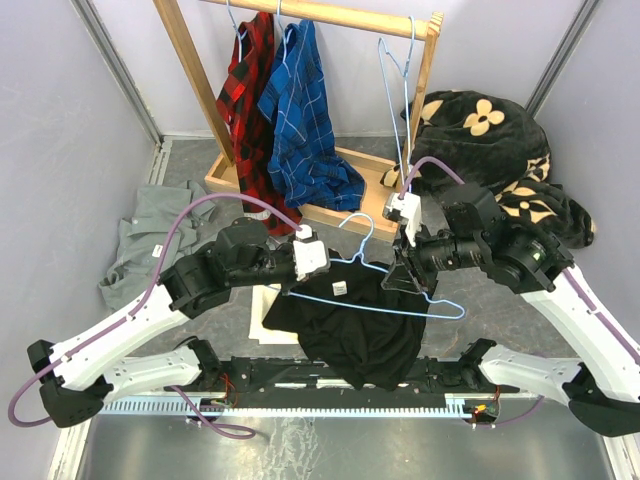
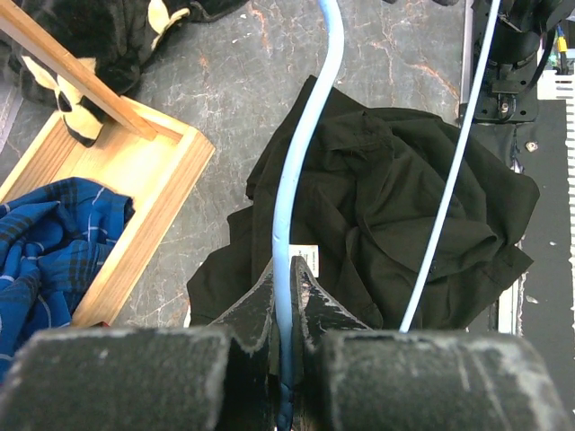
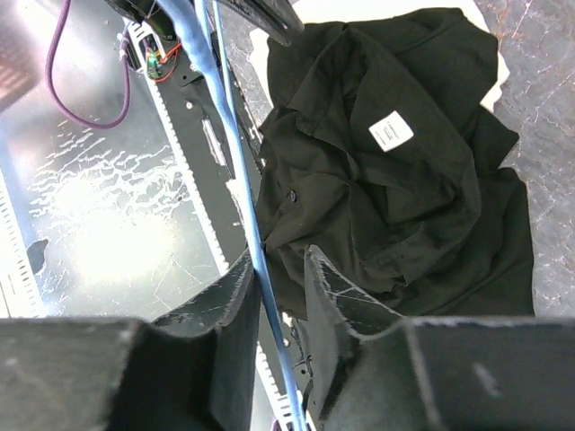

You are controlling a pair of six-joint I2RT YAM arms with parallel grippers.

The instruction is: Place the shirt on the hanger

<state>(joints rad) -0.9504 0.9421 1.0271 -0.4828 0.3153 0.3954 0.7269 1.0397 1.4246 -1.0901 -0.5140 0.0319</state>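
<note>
While poised over a crumpled plain black fabric shirt [image 1: 360, 340] on the grey marbled surface [image 2: 234, 81], white collar label [image 1: 339, 288] up: thin light-blue wire triangular hanger [image 2: 301, 153], clenched in left pincer [image 2: 286, 274] and threaded through the parted, released right pincer [image 3: 280, 269].

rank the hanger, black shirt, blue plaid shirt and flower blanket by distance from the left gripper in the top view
From the left gripper:
1. hanger, clamped in it.
2. black shirt, just beneath, on the near side.
3. blue plaid shirt, hanging farther back, centre.
4. flower blanket, heaped at the back right.
</note>
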